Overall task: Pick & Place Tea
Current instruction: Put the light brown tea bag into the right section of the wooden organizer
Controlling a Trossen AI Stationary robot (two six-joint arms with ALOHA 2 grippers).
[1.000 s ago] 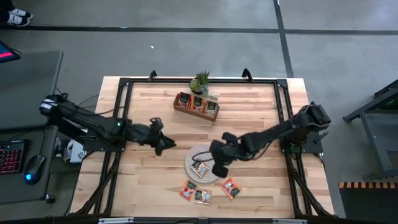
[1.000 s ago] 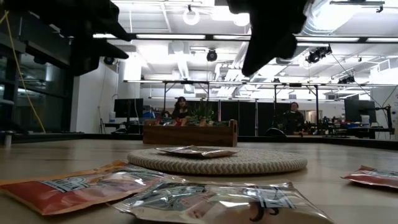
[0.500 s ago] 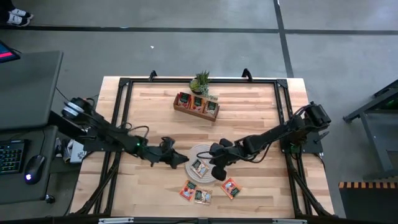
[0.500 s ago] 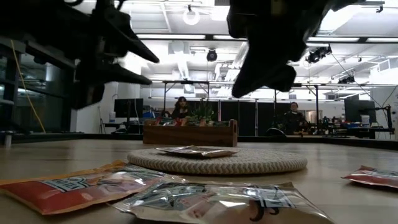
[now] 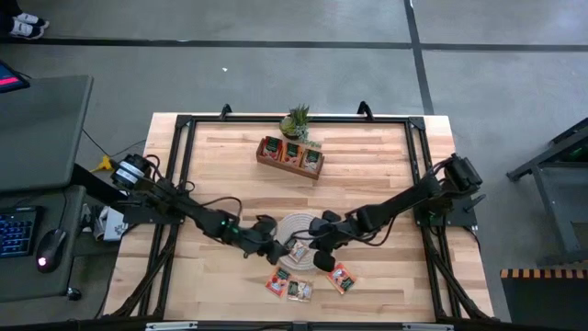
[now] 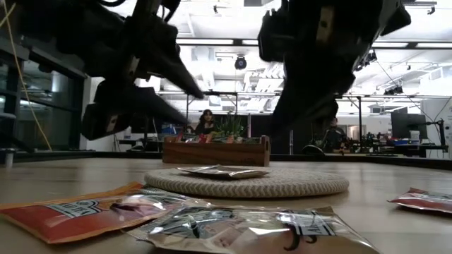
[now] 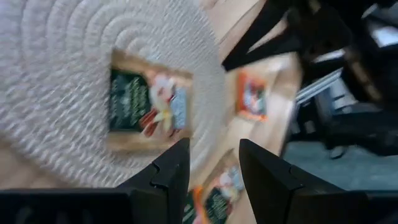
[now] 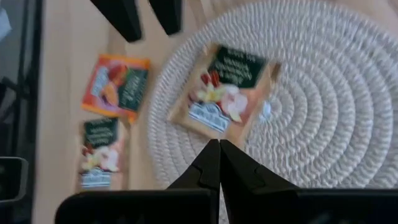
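My wooden tray (image 5: 290, 155) at the far edge already holds sachets in its compartments. One beige sachet (image 5: 296, 249) lies on the woven mat (image 5: 284, 227), three more sachets (image 5: 288, 287) on the table just near-side of the mat. My left gripper (image 5: 276, 250) hovers spread at the mat's edge, my right gripper (image 5: 322, 258) pressed together and empty beside it. Four remain, I judge.

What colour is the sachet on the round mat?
Beige with a dark green panel, clearest in the right wrist view: sachet.

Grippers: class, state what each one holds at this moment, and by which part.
Nothing. Left gripper stands open and empty, right gripper shut and empty; the tea sachet lies untouched on the mat.
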